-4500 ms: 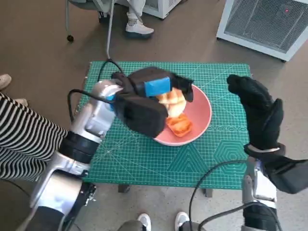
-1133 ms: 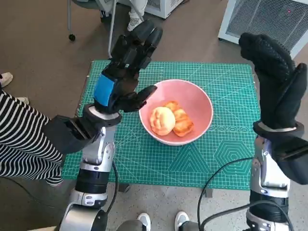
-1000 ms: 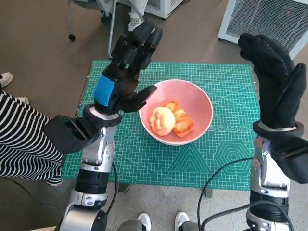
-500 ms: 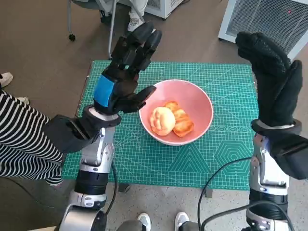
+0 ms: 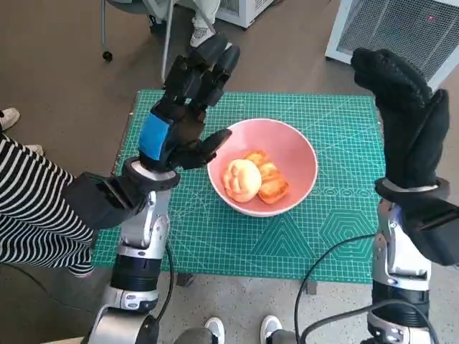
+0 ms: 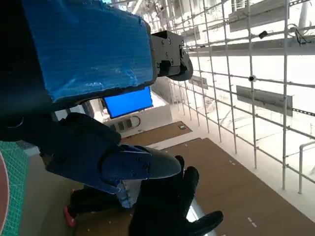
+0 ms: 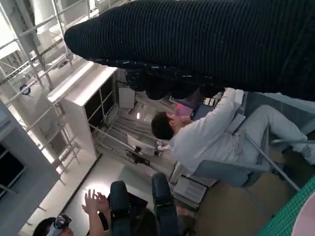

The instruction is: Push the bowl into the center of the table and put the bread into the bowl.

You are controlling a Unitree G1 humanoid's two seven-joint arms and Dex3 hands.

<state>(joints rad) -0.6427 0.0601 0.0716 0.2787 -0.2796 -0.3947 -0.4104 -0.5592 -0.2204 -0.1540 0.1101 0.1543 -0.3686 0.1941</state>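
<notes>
On table: one bowl (image 5: 301, 154), two breads (image 5: 254, 179) | left hand (image 5: 183, 118), right hand (image 5: 405, 122): fingers apart, empty

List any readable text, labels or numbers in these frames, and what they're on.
None readable.
Green cutting mat: printed white grid lines and shapes, with a row of small marks near its right side, too small to read.
Blue screen in the left wrist view: plain blue, no legible text.
Pink bowl, bread, left hand, right hand: no markings.
</notes>
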